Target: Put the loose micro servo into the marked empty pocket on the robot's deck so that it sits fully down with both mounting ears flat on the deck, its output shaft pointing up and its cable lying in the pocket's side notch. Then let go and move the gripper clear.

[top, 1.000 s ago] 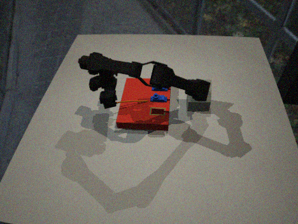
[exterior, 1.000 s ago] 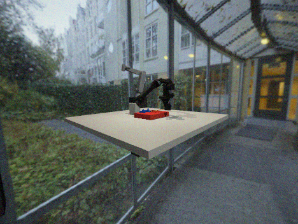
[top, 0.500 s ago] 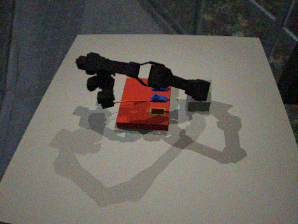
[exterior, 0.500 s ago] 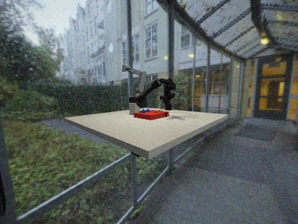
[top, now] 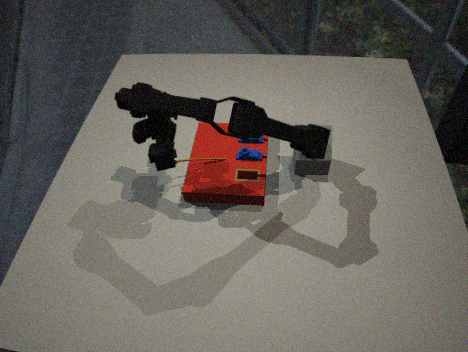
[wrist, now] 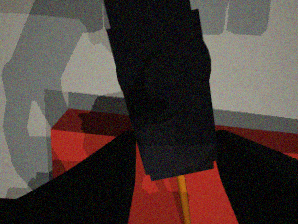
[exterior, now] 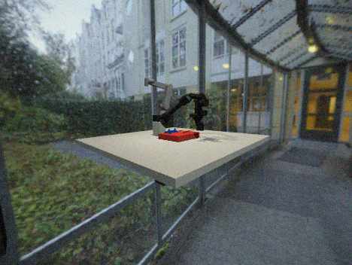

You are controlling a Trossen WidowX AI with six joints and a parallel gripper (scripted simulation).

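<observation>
Black claw (top: 162, 156) clamped on dark micro servo (wrist: 169, 90), held over left edge of flat red deck (top: 215, 170); orange cable (top: 200, 160) trailing across deck toward green-outlined pocket (top: 247, 175) on white desk (top: 350, 300).

table (top: 300, 280): matt, smooth, pale off-white
deck (top: 210, 165): matt red, plastic-looking
servos (top: 249, 153): matt blue, plastic-looking
arm (top: 280, 127): matt black
cable (wrist: 184, 209): thin, orange, below fingers
</observation>
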